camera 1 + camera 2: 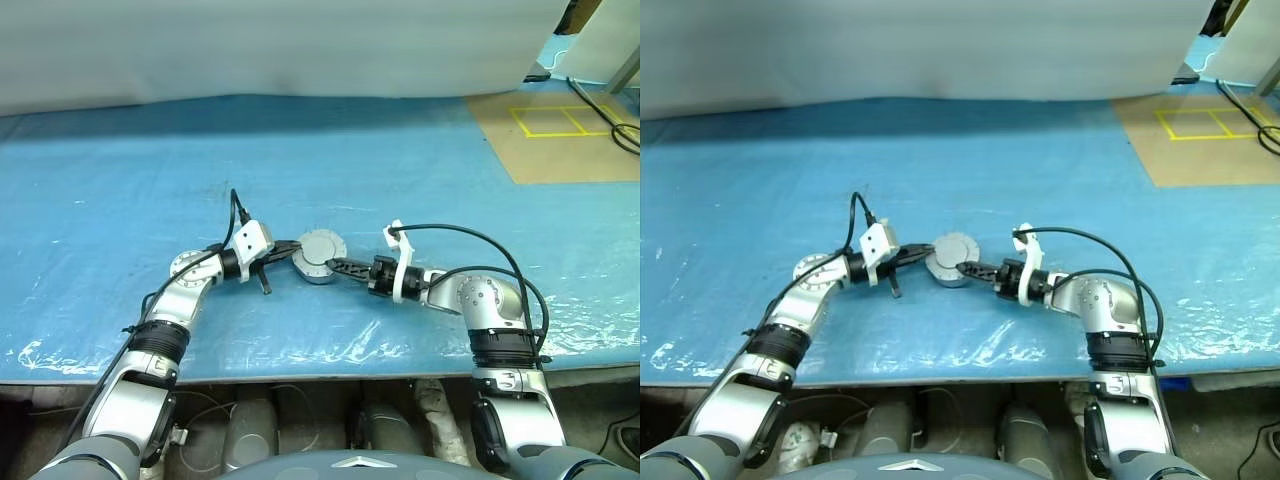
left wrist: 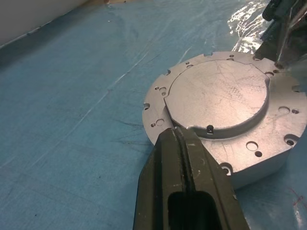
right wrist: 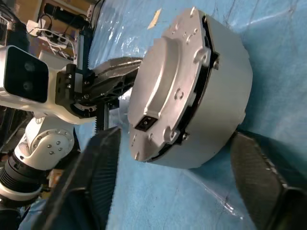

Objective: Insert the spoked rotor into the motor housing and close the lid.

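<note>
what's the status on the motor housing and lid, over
Left gripper shut, tips against lid. Right gripper open around motor housing, not clamped. Lid on housing. Nothing in the way.

Left claw (image 2: 184, 143) closed, right claw (image 3: 187, 177) spread.

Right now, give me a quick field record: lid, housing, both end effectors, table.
lid: grey disc, plain face up, seated on the housing
housing: round silver cup under the lid, resting on the blue table cover
rotor: not visible, lid covers the inside
left end effector: shut, tips at the lid's edge
right end effector: open, one finger on each side of the housing, not yet clamped
table: blue plastic sheet, housing near the front edge
</note>
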Controlling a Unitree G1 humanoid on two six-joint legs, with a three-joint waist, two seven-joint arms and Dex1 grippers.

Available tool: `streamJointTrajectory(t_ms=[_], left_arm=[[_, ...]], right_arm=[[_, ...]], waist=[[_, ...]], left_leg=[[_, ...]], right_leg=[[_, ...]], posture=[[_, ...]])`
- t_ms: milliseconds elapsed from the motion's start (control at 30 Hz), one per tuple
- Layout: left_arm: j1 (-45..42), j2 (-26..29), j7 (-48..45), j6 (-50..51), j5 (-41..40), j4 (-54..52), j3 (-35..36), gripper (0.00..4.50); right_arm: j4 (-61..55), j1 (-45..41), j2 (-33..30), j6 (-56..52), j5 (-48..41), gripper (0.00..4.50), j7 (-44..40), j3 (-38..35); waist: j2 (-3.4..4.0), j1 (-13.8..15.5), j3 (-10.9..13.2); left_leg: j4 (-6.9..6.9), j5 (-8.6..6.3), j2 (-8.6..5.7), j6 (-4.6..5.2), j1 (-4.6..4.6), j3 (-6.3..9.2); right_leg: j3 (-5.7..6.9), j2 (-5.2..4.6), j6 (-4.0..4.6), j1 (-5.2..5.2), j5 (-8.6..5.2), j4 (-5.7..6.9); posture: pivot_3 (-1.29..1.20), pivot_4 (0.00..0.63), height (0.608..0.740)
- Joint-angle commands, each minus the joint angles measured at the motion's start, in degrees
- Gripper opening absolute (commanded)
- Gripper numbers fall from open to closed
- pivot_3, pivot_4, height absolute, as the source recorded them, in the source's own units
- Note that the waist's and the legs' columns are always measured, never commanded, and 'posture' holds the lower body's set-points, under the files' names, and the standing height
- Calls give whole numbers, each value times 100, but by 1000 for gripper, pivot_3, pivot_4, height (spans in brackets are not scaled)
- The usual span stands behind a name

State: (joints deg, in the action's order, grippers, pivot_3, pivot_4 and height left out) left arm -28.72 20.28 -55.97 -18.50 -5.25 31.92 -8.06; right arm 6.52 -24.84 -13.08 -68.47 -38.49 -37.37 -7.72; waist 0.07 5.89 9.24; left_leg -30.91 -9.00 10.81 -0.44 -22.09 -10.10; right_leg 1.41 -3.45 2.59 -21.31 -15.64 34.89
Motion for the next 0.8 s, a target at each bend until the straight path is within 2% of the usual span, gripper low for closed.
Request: streamJointTrajectory(t_ms=[33, 100, 167, 533, 567, 633, 700, 800], left_arm=[[79, 9, -97, 12, 121, 108, -153, 0], [71, 9, -102, 3, 119, 120, -153, 0], [62, 12, -106, -8, 117, 134, -153, 0], [16, 18, -160, 43, -102, 47, 7, 0], [27, 7, -224, 84, -254, -48, 88, 0], [169, -66, -706, 463, -1101, -641, 350, 0], [353, -51, -764, 1343, -1772, -1364, 576, 0], [669, 212, -780, 2307, -2250, -2254, 703, 0]], right_arm=[[-87, 55, 119, 74, -134, 2444, 16, 14], [-115, 63, 168, 81, -156, 1730, 31, -2], [-140, 69, 191, 85, -184, 1219, 51, 3], [-32, 15, 267, 196, -214, 1198, 100, -73], [-22, 11, 278, 173, -226, 1198, 105, -78], [23, 12, 290, 134, -156, 1198, 215, -52], [69, 16, 336, 96, -190, 1198, 270, -107], [124, 19, 395, 111, -253, 1198, 384, -250]], waist=[[0, 3, 0], [0, -3, 0], [3, 7, 0], [2, -5, 0], [2, -8, 0], [4, -13, 3], [2, -42, 8], [-2, -33, 8]], left_leg=[[1, 0, 0, 0, -2, 0], [1, 0, -1, 0, -4, 0], [1, 0, 0, 0, 2, 0], [-2, 0, -1, 0, 3, -1], [-2, 0, -1, 0, 2, -1], [-1, 0, -1, 0, -2, -1], [-1, 1, 0, 0, -21, -3], [-16, 2, 0, -1, -88, -2]], right_leg=[[0, 0, 0, -2, 0, 0], [0, 0, 0, -3, 0, -1], [0, 0, 0, 1, 0, 0], [-2, -4, 0, 1, -1, 0], [-2, -4, 0, 0, -1, 0], [-2, -3, 1, -6, -1, 0], [-3, -1, 1, -24, -1, 0], [0, 1, -18, -98, 15, 41]], posture=[[0, 150, 740], [0, 150, 740], [0, 150, 740], [0, 150, 740], [0, 150, 740], [0, 150, 740], [0, 150, 740], [0, 150, 740]])
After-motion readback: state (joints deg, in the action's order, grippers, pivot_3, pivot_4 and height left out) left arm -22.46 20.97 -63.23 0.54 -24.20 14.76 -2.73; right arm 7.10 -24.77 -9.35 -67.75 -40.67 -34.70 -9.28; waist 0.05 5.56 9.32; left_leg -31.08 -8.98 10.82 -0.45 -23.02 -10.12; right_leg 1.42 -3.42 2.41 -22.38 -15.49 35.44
